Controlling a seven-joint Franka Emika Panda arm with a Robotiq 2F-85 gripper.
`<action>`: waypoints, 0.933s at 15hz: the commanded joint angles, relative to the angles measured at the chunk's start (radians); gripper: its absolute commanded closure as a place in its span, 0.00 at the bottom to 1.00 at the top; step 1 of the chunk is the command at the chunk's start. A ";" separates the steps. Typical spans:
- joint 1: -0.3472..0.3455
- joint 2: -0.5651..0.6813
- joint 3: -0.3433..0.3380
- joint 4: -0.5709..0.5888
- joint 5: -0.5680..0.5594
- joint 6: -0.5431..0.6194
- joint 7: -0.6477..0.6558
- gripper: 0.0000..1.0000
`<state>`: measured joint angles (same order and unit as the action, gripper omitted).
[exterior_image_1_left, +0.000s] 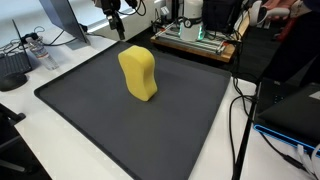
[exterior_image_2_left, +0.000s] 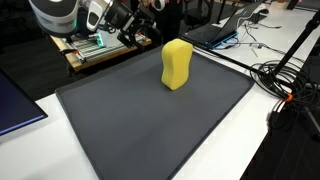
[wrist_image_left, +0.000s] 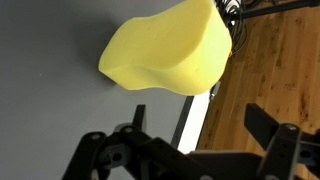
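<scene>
We take the dark grey mat (exterior_image_1_left: 90, 115) as our landmark. In an exterior view, the gripper (exterior_image_1_left: 116, 30) hangs above the far corner of the mat and touches nothing. Its jaws stand wide apart and hold nothing.

To the right of it, the yellow foam block (exterior_image_1_left: 138, 73) stands upright on the mat, in the far half and away from every edge. The block has a waist — it is narrower in the middle than at the top and bottom. Further right, just behind the far edge of the mat, a wooden board (exterior_image_1_left: 195, 42) carries electronic parts. Black cables (exterior_image_1_left: 240, 110) run along the right edge of the mat, on the white table (exterior_image_1_left: 60, 150).

In the wrist view, the mat fills the left side and the block shows in the upper middle. The two black fingers (wrist_image_left: 105, 150) are spread at the bottom with free space between them — the block is ahead of the gripper and apart from it. On the right, past the edge of the mat, we see a wooden surface (wrist_image_left: 275, 70).
</scene>
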<state>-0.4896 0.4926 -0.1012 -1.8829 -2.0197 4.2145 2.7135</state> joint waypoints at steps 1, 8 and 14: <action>-0.184 0.132 0.190 0.091 -0.008 0.036 0.034 0.00; -0.274 0.233 0.249 0.137 -0.050 0.032 0.053 0.00; -0.224 0.055 0.218 0.086 -0.160 0.005 0.044 0.00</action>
<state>-0.7449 0.6648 0.1349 -1.7623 -2.1071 4.2158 2.7114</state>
